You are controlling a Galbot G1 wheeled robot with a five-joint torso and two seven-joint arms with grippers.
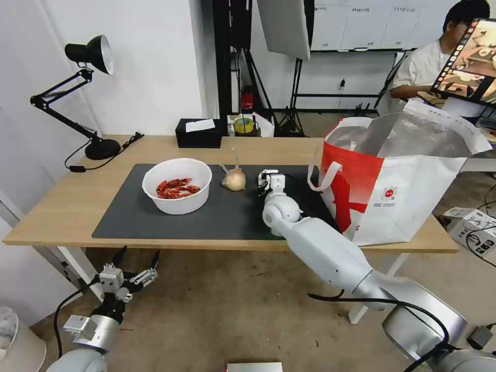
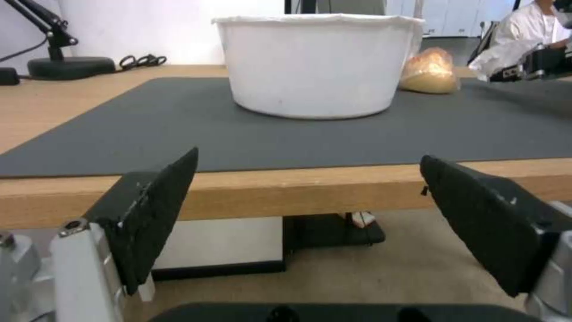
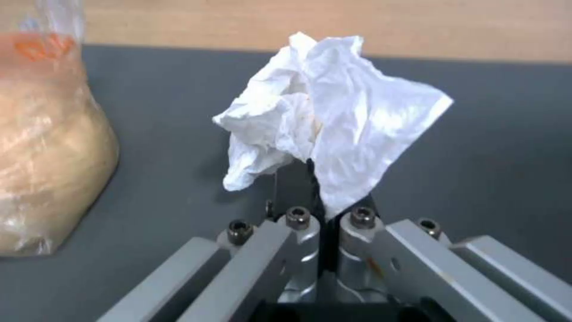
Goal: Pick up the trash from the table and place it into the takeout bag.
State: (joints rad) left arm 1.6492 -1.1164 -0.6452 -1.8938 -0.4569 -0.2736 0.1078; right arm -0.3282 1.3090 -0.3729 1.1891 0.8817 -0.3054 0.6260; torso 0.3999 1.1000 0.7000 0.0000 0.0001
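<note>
The right gripper [image 3: 316, 188] has its fingers pinched tight on the crumpled white tissue [image 3: 321, 116], held over the dark grey mat [image 1: 227, 217], so that bit's picked up but not bagged. Just beside it on one side is the small knotted plastic bag [image 1: 234, 180], and a bit further that way the white bowl of crayfish shells [image 1: 177, 185], both waiting on the table [image 1: 62, 206]. On its other side, pretty near, the takeout bag [image 1: 398, 175] stands with its mouth wide open, though the rim sits higher than the claw, so I'd guess it needs a lift to clear that edge. The left gripper [image 1: 137, 261] hangs spread open below the table's near edge, plenty of free space around it.
</note>
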